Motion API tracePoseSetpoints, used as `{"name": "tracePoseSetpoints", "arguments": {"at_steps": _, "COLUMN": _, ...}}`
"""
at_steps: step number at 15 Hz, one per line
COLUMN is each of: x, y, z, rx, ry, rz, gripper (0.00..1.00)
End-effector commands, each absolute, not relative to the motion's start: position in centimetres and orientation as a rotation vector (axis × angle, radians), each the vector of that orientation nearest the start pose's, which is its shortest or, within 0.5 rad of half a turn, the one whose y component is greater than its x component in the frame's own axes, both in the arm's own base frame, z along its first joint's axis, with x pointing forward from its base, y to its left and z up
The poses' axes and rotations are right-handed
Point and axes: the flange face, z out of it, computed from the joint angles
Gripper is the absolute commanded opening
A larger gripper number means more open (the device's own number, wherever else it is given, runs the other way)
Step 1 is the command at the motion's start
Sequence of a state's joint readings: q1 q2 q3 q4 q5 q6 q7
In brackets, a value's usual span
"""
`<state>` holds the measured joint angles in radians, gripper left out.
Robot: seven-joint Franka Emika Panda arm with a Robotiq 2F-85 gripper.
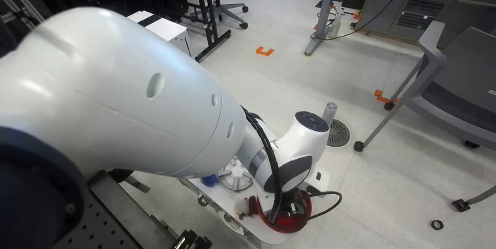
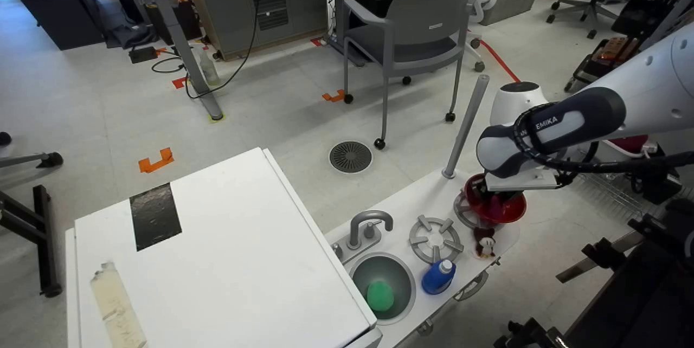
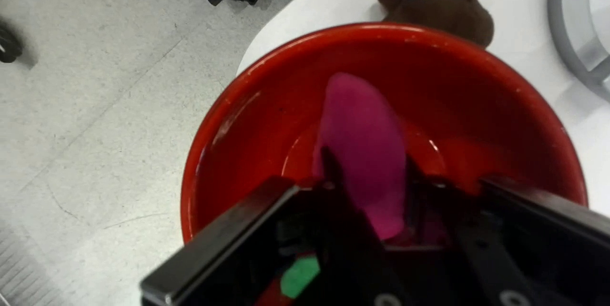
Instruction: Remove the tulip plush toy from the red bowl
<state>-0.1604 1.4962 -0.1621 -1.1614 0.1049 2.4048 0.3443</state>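
The tulip plush toy has a magenta head and lies in the red bowl in the wrist view. A bit of green, likely its stem, shows beside the left finger. My gripper reaches down into the bowl, its two dark fingers on either side of the magenta head. The fingers are closing on it. In an exterior view the bowl sits on a burner, with my gripper inside it and a little magenta showing. In an exterior view the arm partly covers the bowl, and the tulip cannot be made out clearly.
A brown and white plush toy lies beside the bowl on the white counter. A grey burner, a blue bottle and a sink with a green object stand further along. A grey post rises behind the bowl.
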Motion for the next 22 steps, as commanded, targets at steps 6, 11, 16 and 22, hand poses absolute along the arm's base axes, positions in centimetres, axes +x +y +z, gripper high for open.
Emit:
{"name": "tracePoseSetpoints", "arguments": {"at_steps": 6, "x": 63.9, "y": -16.6, "z": -10.0, "rx": -2.989, "ry": 0.902, "rz": 0.340, "gripper": 0.03}}
{"name": "tracePoseSetpoints", "arguments": {"at_steps": 11, "x": 62.0, "y": -12.4, "z": -2.0, "rx": -2.865, "ry": 0.907, "rz": 0.725, "gripper": 0.03}}
{"name": "tracePoseSetpoints", "arguments": {"at_steps": 16, "x": 61.2, "y": -7.1, "z": -1.8, "rx": -2.840, "ry": 0.737, "rz": 0.845, "gripper": 0.03}}
{"name": "tracePoseSetpoints", "arguments": {"at_steps": 22, "x": 63.0, "y": -2.7, "z": -9.9, "rx": -3.001, "ry": 0.573, "rz": 0.631, "gripper": 0.03}}
